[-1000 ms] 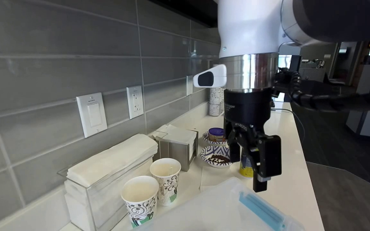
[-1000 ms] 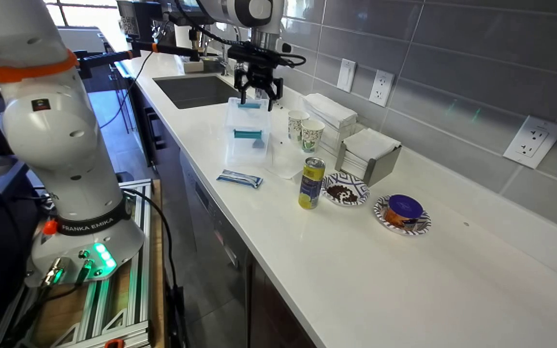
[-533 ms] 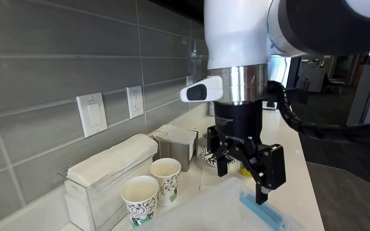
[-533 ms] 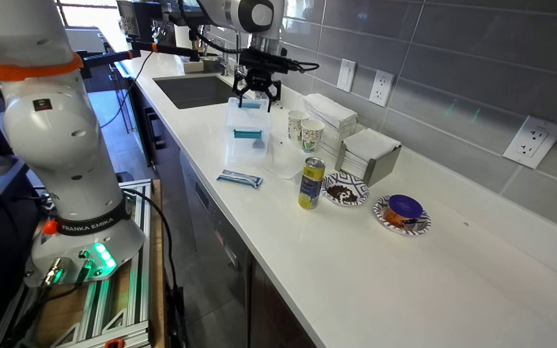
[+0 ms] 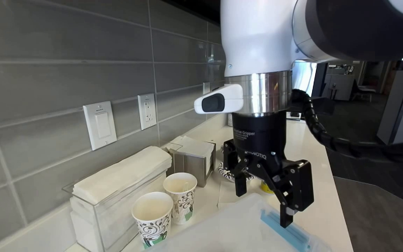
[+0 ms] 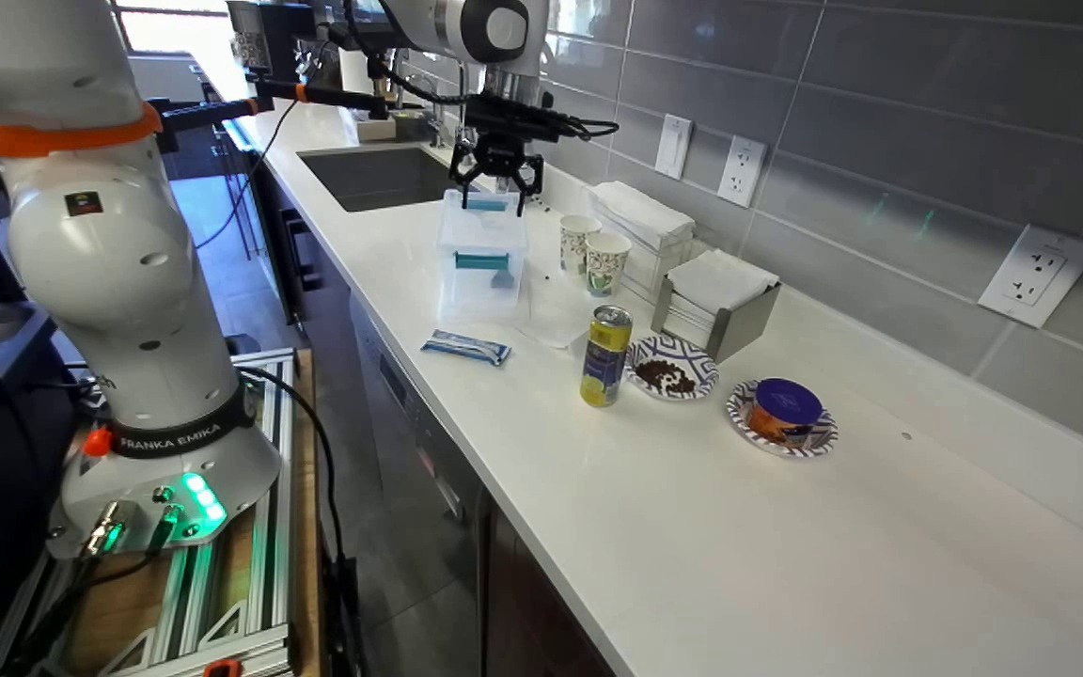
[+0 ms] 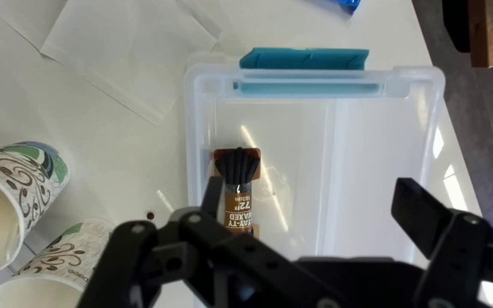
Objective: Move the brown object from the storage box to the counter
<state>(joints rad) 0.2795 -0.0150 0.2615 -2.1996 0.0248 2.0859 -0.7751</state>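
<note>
The brown object [image 7: 239,209] is a slim pack of black laces with a brown label and brown backing. It lies inside the storage box near the middle of the wrist view. The storage box [image 6: 480,301] is clear plastic with teal handles; it also shows in the wrist view [image 7: 375,149]. It stands on the white counter [image 6: 739,564]. My gripper [image 7: 308,194] is open, with nothing between its fingers. In both exterior views the gripper [image 5: 263,205] [image 6: 494,205] hangs over the box. In the wrist view its left finger covers part of the pack's side; the pack's lower end is hidden.
Two paper cups [image 6: 605,265] stand beside the box, near the napkin holders [image 6: 720,301]. A yellow-green can [image 6: 605,362], a blue wrapped bar [image 6: 466,347], a bowl of brown bits [image 6: 706,371] and a purple-lidded tub [image 6: 789,404] stand farther along. A sink [image 6: 377,174] lies behind the box.
My gripper has come lower and nearer over the box and turned slightly, so its open fingers spread wider in an exterior view. In the last half second it shifts only slightly. The objects stay put.
</note>
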